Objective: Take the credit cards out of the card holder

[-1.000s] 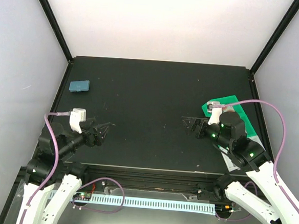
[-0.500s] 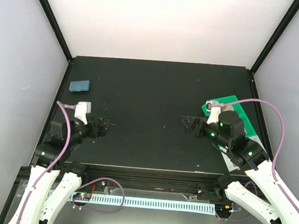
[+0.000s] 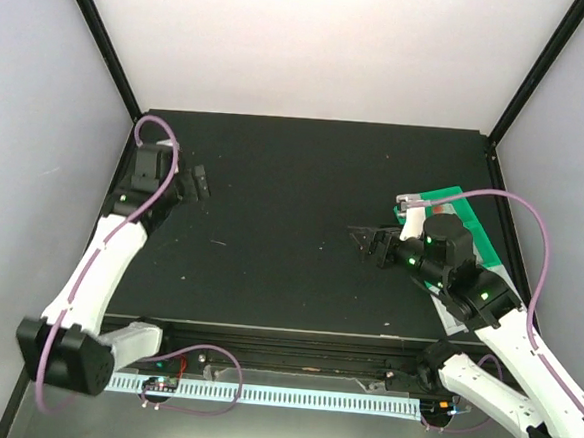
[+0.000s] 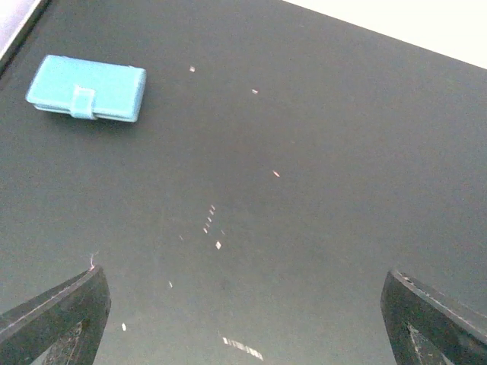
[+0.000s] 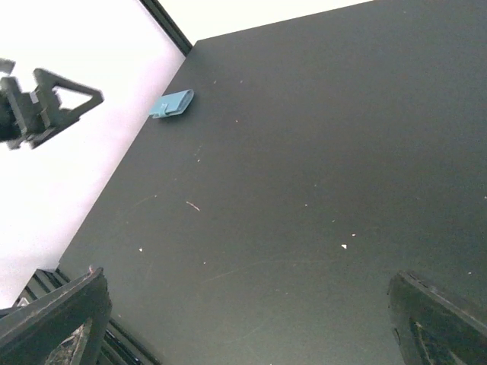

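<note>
Left gripper (image 3: 202, 184): jaws spread wide, nothing between them. It is held above the far-left part of the matte black worktop (image 3: 305, 170), with the left arm stretched out along the left edge.

Small flat light-blue plastic card holder (image 4: 86, 89): lies flat on the worktop near the far-left corner, close to the left edge. In the left wrist view it sits ahead of the gripper and off to the left, beyond the left finger, well apart from both fingers and touching neither. The right wrist view confirms this: the holder is on the surface, and the left gripper is raised and off to one side of it with a clear gap between them. In the top view the left arm covers the holder.

Condition of the holder: folded shut, with a short tab of the same blue lapped over one long edge. Its inside is hidden, so its contents cannot be told.

Right gripper (image 3: 366, 241): jaws spread wide and empty. It is over the right-centre of the worktop, pointing left, far from the holder.

Flat green tray (image 3: 461, 199): lies by the right edge of the worktop, largely covered by the right arm. Its contents cannot be made out
</note>
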`<state>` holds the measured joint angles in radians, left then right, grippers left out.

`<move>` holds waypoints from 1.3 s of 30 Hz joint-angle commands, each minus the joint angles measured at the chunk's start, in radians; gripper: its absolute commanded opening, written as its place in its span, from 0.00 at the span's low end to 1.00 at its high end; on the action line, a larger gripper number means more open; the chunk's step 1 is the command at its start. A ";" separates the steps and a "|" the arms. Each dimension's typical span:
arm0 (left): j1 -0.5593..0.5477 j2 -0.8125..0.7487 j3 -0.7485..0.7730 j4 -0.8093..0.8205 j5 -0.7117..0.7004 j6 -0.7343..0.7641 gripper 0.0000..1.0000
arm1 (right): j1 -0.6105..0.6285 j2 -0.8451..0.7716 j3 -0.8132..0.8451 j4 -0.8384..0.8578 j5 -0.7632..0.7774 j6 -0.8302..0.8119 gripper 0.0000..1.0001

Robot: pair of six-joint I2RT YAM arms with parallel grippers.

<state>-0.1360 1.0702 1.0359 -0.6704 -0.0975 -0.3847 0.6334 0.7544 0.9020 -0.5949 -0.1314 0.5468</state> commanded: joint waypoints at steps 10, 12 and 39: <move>0.405 0.400 0.023 0.467 0.382 -0.315 0.69 | 0.008 -0.014 0.006 0.022 -0.020 -0.050 1.00; 0.448 0.466 0.012 0.530 0.449 -0.399 0.62 | 0.008 -0.016 -0.002 0.033 -0.027 -0.047 1.00; 0.518 0.946 0.042 0.962 0.550 -0.745 0.45 | 0.008 0.072 -0.023 0.040 0.078 -0.048 1.00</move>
<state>0.3656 1.9858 1.0367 0.2005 0.4267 -1.1110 0.6342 0.8322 0.8890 -0.5640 -0.0872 0.5003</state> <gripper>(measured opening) 0.446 0.995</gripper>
